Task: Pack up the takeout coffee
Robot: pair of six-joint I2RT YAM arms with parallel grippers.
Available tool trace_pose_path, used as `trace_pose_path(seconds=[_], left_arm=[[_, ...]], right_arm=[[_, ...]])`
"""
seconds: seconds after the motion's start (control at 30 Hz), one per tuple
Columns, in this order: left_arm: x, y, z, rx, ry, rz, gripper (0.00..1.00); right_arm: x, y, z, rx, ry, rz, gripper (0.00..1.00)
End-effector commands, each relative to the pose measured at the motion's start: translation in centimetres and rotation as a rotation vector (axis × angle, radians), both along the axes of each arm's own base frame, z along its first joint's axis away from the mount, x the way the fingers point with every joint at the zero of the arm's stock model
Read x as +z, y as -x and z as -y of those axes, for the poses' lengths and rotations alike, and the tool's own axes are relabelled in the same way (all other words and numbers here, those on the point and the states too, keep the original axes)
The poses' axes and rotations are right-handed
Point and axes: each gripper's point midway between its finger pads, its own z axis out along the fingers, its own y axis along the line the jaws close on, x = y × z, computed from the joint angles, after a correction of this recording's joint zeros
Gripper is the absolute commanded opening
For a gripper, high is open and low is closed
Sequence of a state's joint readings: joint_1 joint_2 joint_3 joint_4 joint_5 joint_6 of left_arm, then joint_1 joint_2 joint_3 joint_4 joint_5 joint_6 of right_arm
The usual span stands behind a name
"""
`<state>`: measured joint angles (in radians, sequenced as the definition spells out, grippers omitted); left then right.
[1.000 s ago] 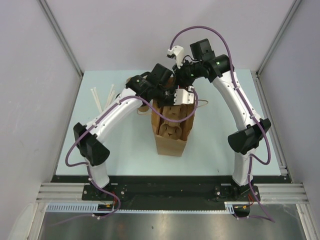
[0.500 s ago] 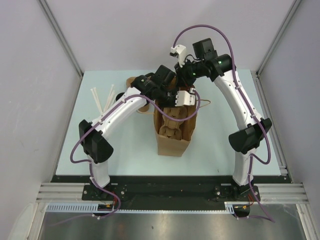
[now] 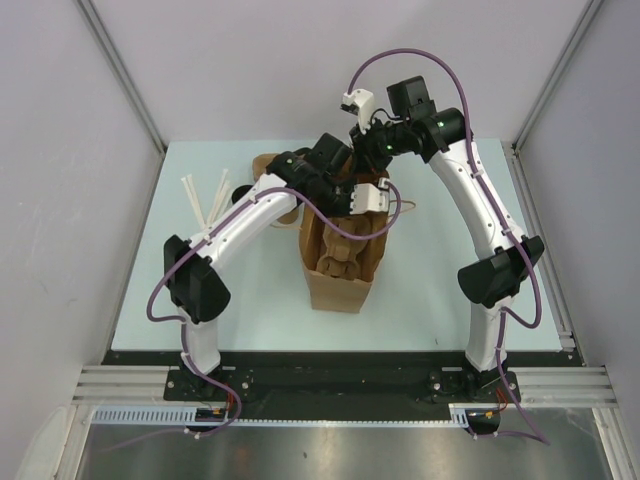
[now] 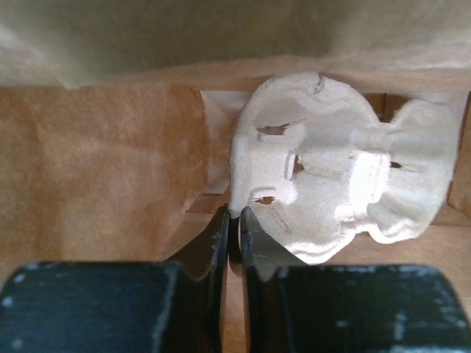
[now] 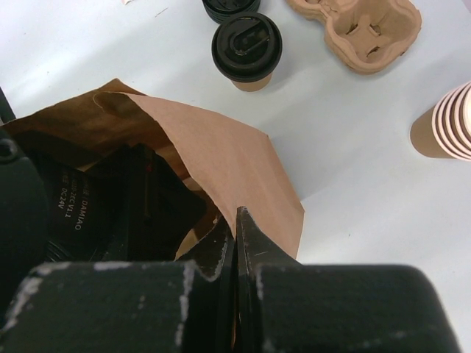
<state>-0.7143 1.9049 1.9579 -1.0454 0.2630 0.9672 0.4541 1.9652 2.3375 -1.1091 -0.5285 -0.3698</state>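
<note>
1. Coffee (image 5: 246, 48): stands upright on the surface (image 3: 250, 300), black lid on. It is outside the bag (image 3: 340, 280), to its left, and nothing touches it.

2. Bag: brown paper, upright, mouth open, mid-surface between the two arms.

3. Left end effector (image 4: 234, 215): reaches down inside the bag. The jaws are drawn almost together, with only a thin slit between them. The tips meet the lower left edge of a pale pulp tray (image 4: 331, 184) lying in the bag (whether that edge is actually pinched cannot be told from the wrist view).

4. Right end effector (image 5: 235, 220): at the bag's far rim, jaws closed on the paper edge and holding it. The black body of the left arm fills the bag mouth just beside it.

5. Other items, all on the surface outside the bag:
- a loose lid (image 5: 230, 7), black, just beside the coffee on the side away from the bag;
- a spare tray (image 5: 357, 29), tan pulp, near the coffee and apart from it;
- a stack of cups (image 5: 445, 125), lidless, at the right edge of the right wrist view;
- white sticks (image 3: 195, 195), fanned out near the left edge.
</note>
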Motion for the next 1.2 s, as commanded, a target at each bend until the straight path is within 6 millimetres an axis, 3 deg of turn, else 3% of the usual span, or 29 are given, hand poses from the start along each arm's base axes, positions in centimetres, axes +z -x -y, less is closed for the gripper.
trace_pose_path(seconds=[0.0, 0.3, 0.7, 0.97, 1.17], left_arm=[[0.8, -0.3, -0.2, 0.023, 0.015, -0.011, 0.15], [1.3, 0.5, -0.1, -0.001, 0.016, -0.078, 0.02], [0.7, 1.2, -0.4, -0.008, -0.009, -0.139, 0.01], [0.6, 0.8, -0.7, 0.010, -0.007, -0.139, 0.21], [2.6, -0.6, -0.2, 0.044, 0.041, -0.061, 0.32]], right_arm=[[2.0, -0.1, -0.1, 0.009, -0.040, 0.056, 0.00], [1.8, -0.5, 0.0, 0.011, -0.037, 0.062, 0.00], [1.7, -0.8, 0.0, 0.010, -0.040, 0.064, 0.00], [1.7, -0.8, -0.1, 0.012, -0.042, 0.065, 0.00], [1.7, -0.7, -0.1, 0.016, -0.042, 0.064, 0.00]])
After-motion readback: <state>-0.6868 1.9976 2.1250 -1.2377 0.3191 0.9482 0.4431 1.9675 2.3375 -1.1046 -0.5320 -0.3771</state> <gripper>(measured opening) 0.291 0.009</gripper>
